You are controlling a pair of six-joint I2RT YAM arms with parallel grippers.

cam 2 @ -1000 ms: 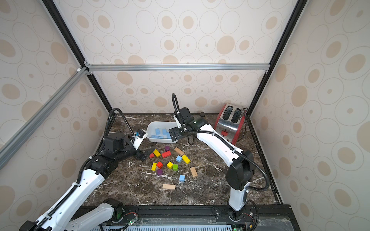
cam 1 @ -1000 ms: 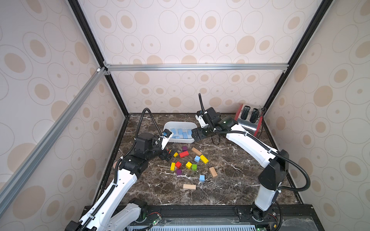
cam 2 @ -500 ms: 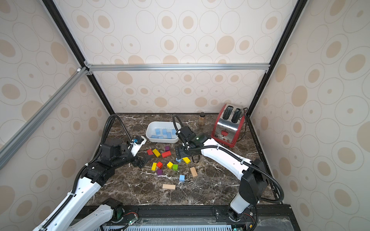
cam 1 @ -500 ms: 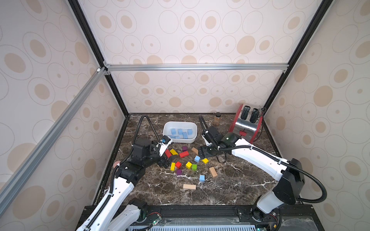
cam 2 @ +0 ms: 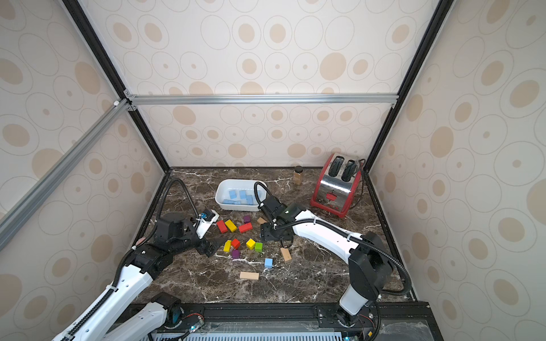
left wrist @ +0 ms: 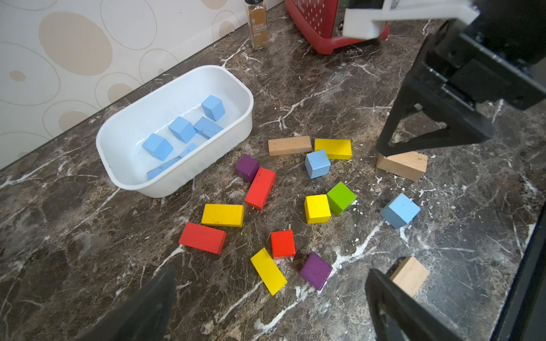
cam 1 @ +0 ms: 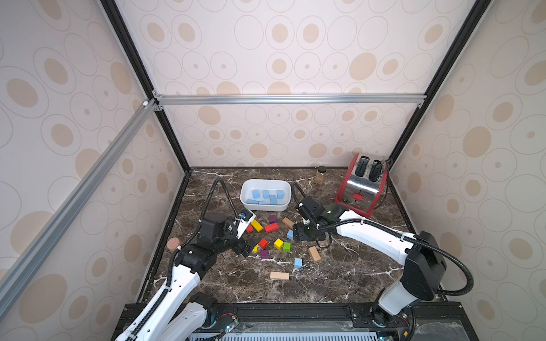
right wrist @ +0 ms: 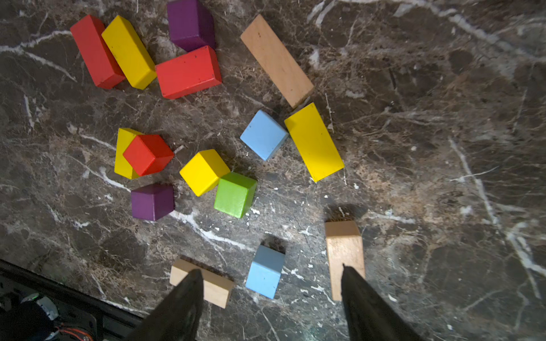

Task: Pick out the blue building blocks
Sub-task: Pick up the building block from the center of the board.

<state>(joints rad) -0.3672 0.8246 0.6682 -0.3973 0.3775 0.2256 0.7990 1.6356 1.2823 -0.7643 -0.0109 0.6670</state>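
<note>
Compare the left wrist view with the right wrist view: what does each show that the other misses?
Left wrist only: the white tub holding blue blocks, the cinnamon jar and the red toaster. Right wrist only: some wiring past the table edge. Both: two loose blue cubes and the green cube among other coloured blocks.

Dark marble tabletop (cam 1: pixel 236 283), circle-patterned walls (cam 1: pixel 295 44)
</note>
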